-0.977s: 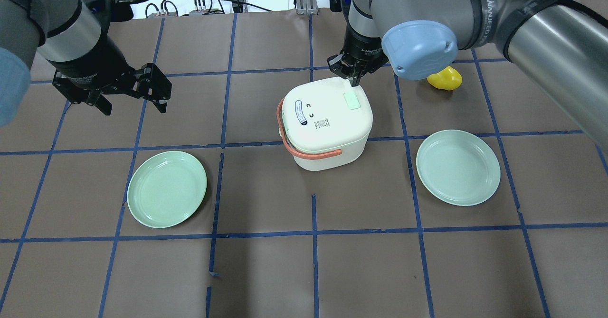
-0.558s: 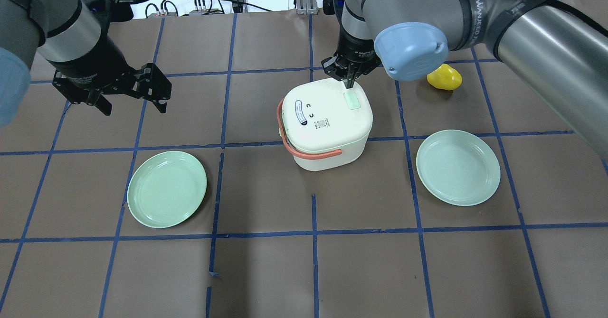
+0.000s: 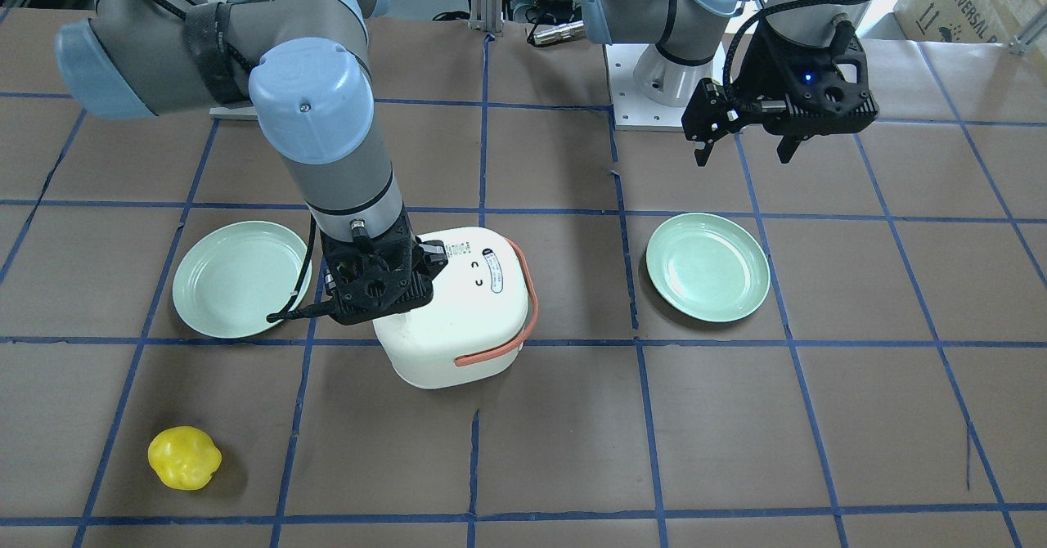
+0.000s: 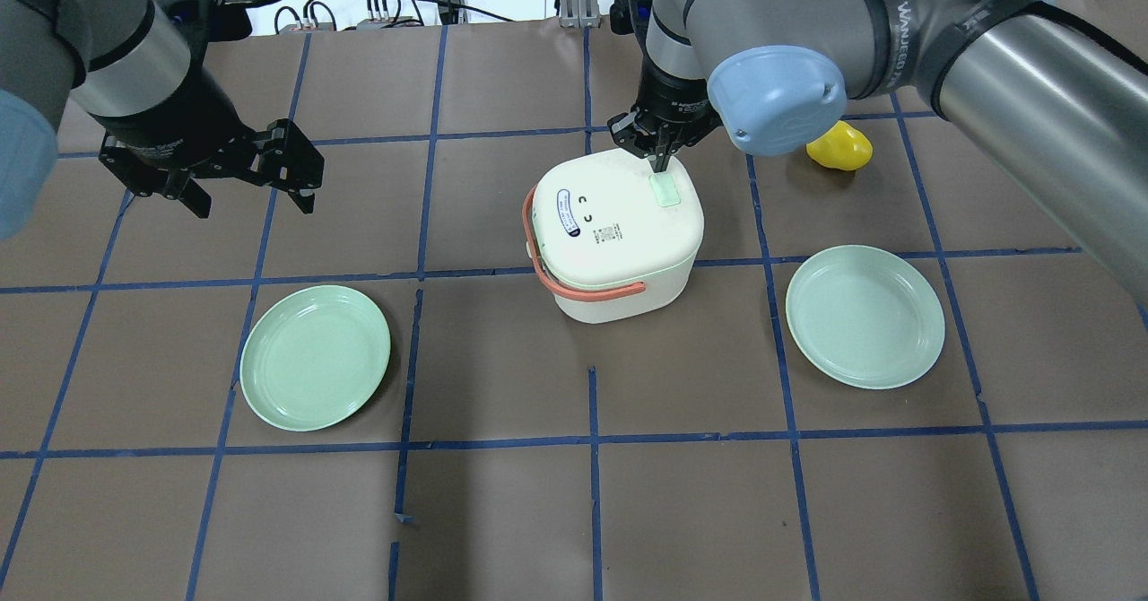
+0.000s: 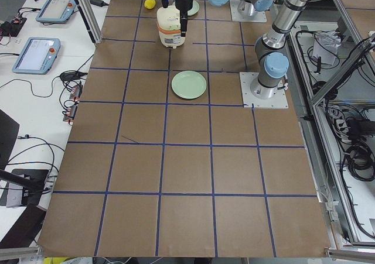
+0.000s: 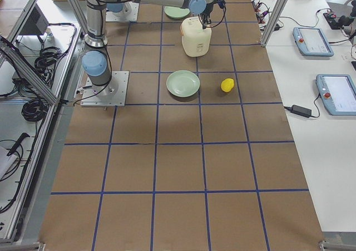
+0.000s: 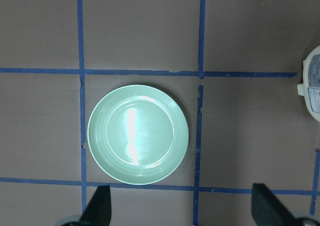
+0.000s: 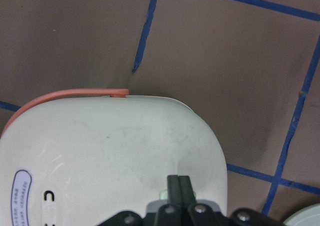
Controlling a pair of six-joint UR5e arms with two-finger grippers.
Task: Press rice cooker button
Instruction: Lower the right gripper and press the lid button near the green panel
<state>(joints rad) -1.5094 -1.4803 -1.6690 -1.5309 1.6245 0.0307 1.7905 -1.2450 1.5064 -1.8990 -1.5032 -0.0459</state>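
The white rice cooker [image 4: 614, 224] with an orange handle stands mid-table. Its pale green button [image 4: 664, 190] is on the lid's far right side. My right gripper [image 4: 661, 163] is shut and empty, pointing down, with its tips at the button's far end. I cannot tell if they touch it. In the right wrist view the shut fingers [image 8: 178, 186] sit over the lid [image 8: 115, 156], with a bit of green beside them. My left gripper [image 4: 249, 199] is open and empty, hovering far to the left over the table.
A green plate [image 4: 316, 356] lies front left of the cooker and shows in the left wrist view [image 7: 138, 134]. Another green plate [image 4: 865, 316] lies front right. A yellow object [image 4: 839, 148] lies behind the right arm.
My right gripper has shifted slightly left and settled at the far end of the button. The left arm has not moved.
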